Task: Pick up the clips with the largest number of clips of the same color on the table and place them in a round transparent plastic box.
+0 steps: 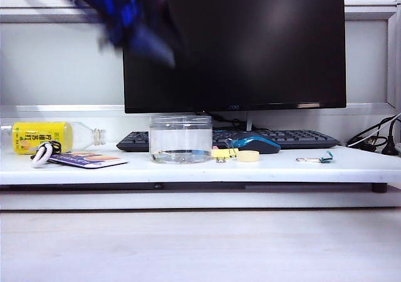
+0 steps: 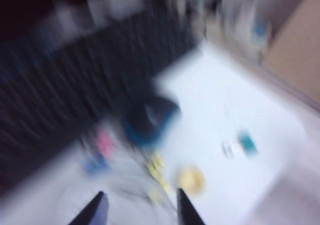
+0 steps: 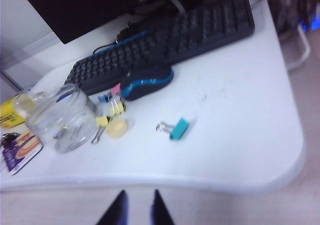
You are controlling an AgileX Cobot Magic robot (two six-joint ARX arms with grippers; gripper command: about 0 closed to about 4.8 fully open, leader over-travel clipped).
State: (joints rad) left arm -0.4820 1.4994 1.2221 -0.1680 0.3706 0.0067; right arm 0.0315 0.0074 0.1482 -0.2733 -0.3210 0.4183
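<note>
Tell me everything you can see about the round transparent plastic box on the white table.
The round transparent plastic box is a wide, short cylinder of clear plastic, standing upright with no lid visible. It stands on the white table, in front of the black keyboard and below the dark monitor. Small pale-yellow binder clips lie just beside its base; whether they touch it cannot be told. In the right wrist view the box seems to hold something small, too blurred to name. Neither gripper touches it.

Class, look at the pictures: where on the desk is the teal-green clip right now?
In the exterior view the teal-green clip lies alone on the white desk, right of the mouse and in front of the keyboard's right end.
</note>
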